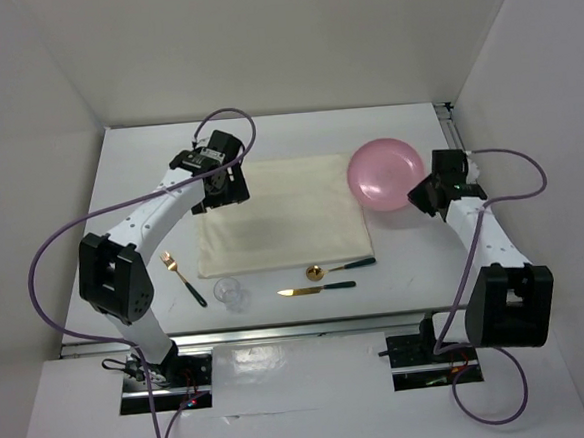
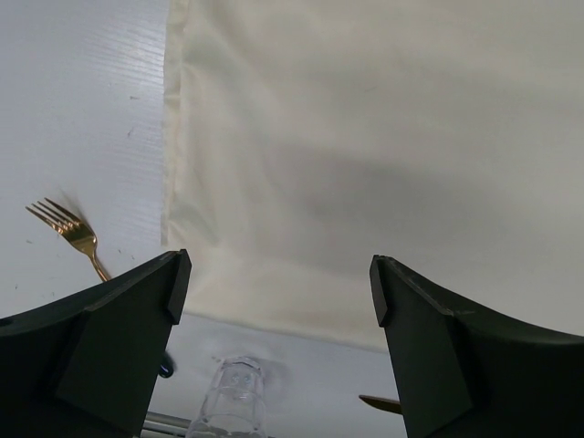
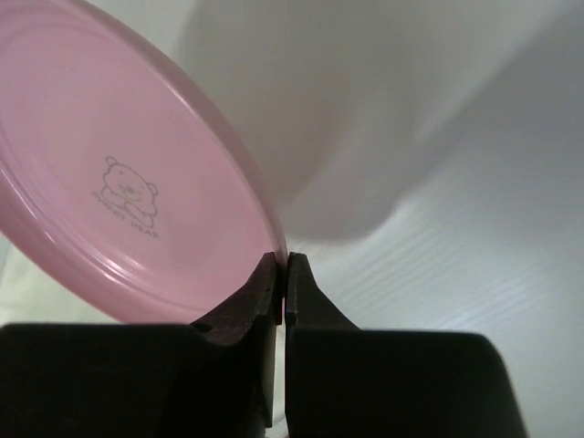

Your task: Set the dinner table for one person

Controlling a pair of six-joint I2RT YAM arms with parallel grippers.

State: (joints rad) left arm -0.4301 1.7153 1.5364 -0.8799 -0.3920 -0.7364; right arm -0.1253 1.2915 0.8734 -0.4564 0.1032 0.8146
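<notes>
The white dinner table (image 1: 296, 133) carries a cream placemat (image 1: 282, 215) in its middle. My right gripper (image 1: 421, 195) is shut on the rim of a pink plate (image 1: 384, 172) and holds it tilted above the placemat's right edge; the plate fills the left of the right wrist view (image 3: 119, 182). My left gripper (image 1: 220, 189) is open and empty over the placemat's left edge (image 2: 365, 137). A gold fork (image 1: 183, 277), a clear glass (image 1: 230, 292), a gold knife (image 1: 317, 289) and a gold spoon (image 1: 338, 268) lie near the front edge.
The fork (image 2: 78, 237) and glass (image 2: 228, 401) show in the left wrist view, the fork left of the placemat and the glass below it. White walls enclose the table at the back and sides. A metal rail (image 1: 280, 330) runs along the front edge.
</notes>
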